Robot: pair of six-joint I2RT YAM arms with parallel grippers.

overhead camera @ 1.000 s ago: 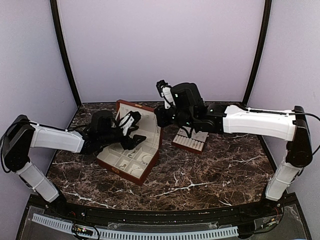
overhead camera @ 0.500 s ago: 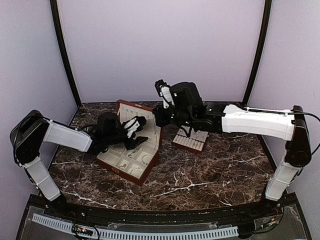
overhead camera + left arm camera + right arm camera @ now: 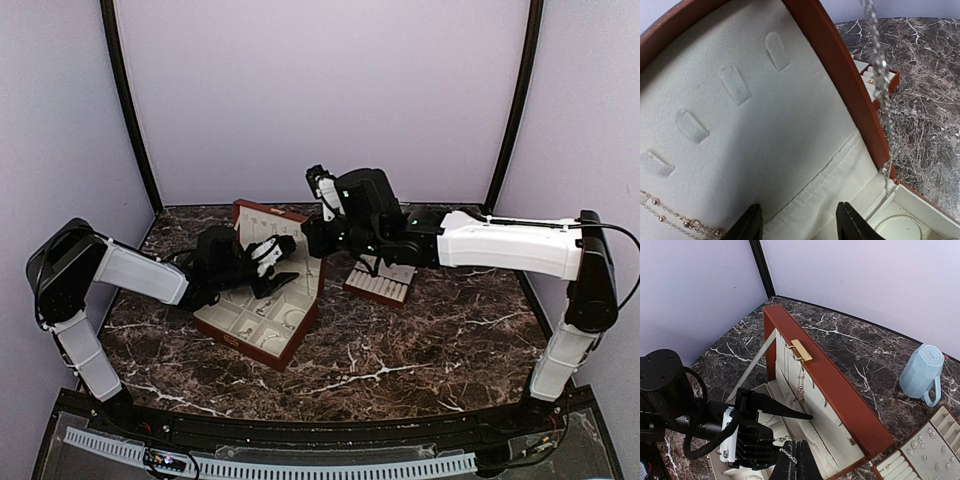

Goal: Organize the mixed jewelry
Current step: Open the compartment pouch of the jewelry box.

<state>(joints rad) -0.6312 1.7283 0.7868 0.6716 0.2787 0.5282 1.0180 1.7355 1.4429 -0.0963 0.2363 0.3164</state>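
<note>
My right gripper (image 3: 792,461) is pinched shut on the silver chain (image 3: 883,85), which hangs straight down, 12-to-6, beside the box (image 3: 840,80) lid. Left gripper (image 3: 798,216) is spread and empty, with the chain at its 1 o'clock.
</note>
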